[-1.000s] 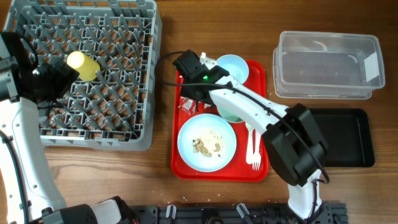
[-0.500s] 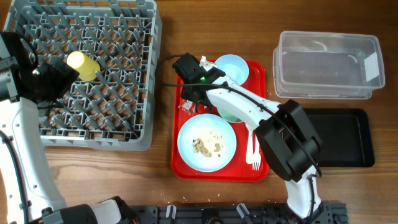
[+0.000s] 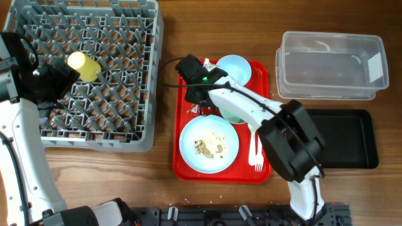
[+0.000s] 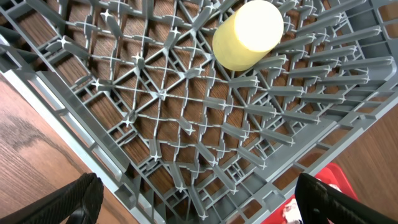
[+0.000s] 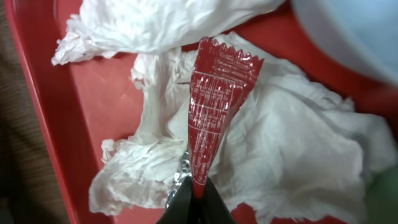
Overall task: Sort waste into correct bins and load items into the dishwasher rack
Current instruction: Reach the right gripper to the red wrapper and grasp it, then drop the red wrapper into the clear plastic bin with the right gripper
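From overhead, the right arm's own wrist hides the right end effector (image 5: 194, 208). It also hides the napkins (image 5: 292, 149) and much of the pale green bowl (image 3: 232, 115). The wrist view shows the grip: its two tips are pinched together on the narrow end of the small red wrapper (image 5: 217, 106). The wrapper stands up from the tips, its wider serrated end farthest from them. Crumpled white napkins lie directly beyond and on both sides of the tips, on the red tray (image 5: 37, 93). A pale blue curve at the far right of that view is blurred and cut off, so I cannot tell which dish it is.

The right arm reaches from the bench's near edge across the tray, with its wrist over the tray's far left corner. Beside that wrist lie the pale blue bowl (image 3: 237, 68) and the plate (image 3: 191, 135) with beige scraps (image 3: 210, 145). The fork (image 3: 257, 154) lies further back along the arm. The clear tub (image 3: 282, 63) and black tray (image 3: 352, 138) are to the right of it, the tray right against the elbow.

The left arm is partly cut off at the frame edge. The left end effector (image 4: 199, 183) hangs over the rack (image 4: 186, 124) with its fingers spread wide, holding nothing. The yellow cup (image 4: 249, 34) lies on its side among the pegs, ahead of those fingers and clear of them.
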Controlling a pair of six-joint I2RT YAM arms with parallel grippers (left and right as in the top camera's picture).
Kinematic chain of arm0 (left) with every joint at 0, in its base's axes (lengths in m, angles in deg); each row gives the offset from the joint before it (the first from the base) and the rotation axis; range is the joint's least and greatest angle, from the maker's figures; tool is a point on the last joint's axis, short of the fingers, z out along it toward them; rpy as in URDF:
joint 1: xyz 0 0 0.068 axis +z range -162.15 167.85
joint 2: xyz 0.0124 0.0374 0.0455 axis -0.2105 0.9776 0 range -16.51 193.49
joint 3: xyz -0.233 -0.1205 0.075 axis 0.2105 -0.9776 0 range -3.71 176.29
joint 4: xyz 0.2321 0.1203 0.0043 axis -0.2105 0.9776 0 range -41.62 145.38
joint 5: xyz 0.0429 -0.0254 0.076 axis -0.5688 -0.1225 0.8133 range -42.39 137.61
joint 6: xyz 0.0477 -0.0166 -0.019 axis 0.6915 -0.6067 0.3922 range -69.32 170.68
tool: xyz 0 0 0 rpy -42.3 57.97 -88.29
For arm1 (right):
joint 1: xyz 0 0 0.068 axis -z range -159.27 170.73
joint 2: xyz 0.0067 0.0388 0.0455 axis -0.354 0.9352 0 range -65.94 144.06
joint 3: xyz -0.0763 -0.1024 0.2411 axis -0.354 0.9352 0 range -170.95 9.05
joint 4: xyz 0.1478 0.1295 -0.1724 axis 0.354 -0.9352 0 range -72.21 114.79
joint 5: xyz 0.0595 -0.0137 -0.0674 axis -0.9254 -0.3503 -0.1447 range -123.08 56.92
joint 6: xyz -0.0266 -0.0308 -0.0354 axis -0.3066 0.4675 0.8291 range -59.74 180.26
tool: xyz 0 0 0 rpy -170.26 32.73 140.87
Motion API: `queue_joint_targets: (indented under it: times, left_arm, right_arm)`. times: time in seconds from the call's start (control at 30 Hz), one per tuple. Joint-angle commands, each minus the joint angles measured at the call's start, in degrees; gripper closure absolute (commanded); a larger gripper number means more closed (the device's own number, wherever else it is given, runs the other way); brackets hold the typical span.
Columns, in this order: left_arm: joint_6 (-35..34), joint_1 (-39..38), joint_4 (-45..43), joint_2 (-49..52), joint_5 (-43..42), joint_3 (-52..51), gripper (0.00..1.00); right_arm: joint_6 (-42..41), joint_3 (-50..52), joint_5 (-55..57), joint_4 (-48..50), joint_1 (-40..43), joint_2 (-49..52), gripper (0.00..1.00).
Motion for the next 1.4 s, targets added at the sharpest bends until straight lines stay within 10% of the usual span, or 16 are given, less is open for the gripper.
queue_joint_targets:
  times: [0.0, 0.27, 0.67, 0.97, 1.23, 1.37]
  left_arm:
    - [-0.5, 0.3, -0.2, 0.0, 0.5, 0.0, 0.0]
    - [-0.5, 0.3, -0.2, 0.0, 0.5, 0.0, 0.0]
    - [-0.5, 0.3, -0.2, 0.0, 0.5, 0.0, 0.0]
    - [-0.5, 0.3, -0.2, 0.0, 0.5, 0.0, 0.0]
    - [-0.5, 0.3, -0.2, 0.0, 0.5, 0.0, 0.0]
    - [-0.5, 0.3, -0.2, 0.0, 0.5, 0.0, 0.0]
  right_arm:
    - [0.3, -2.2, 1.0, -0.9, 1.9, -8.5, 0.96]
    - [2.8, -2.2, 1.1, -2.1, 8.2, -20.5, 0.96]
    - [3.3, -2.0, 1.2, -2.6, 39.4, -23.3, 0.95]
    - [6.6, -1.0, -1.9, 0.7, 46.0, -22.0, 0.18]
    - [24.7, -1.0, -47.1, 6.6, 43.1, -22.1, 0.23]
    - [30.0, -0.9, -43.0, 0.3, 31.1, -22.0, 0.29]
